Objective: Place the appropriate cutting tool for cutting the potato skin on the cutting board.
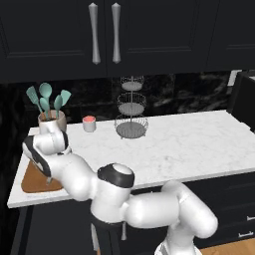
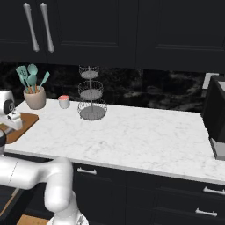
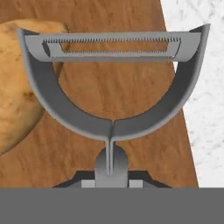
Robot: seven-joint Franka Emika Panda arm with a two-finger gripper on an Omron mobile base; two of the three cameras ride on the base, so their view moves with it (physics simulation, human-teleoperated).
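Hand view: you've got the peeler (image 3: pixel 111 94) pinched by its handle in the pincer (image 3: pixel 111 181), loop head & serrated blade pointing away from the cam, over the cutting board (image 3: pixel 109 96). Potato (image 3: pixel 19 83) lies on the board, left of the peeler head. White marble surface (image 3: pixel 203 87) to the right of the board. Left base view: board (image 1: pixel 35 182) at the surface's near left corner, arm bent over it; crock w/ teal spatulas (image 1: pixel 47 99) behind it.

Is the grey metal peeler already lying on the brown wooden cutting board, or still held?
Held: the jaws clamp the grey metal peeler's handle above the brown wooden cutting board. Contact: cannot tell.
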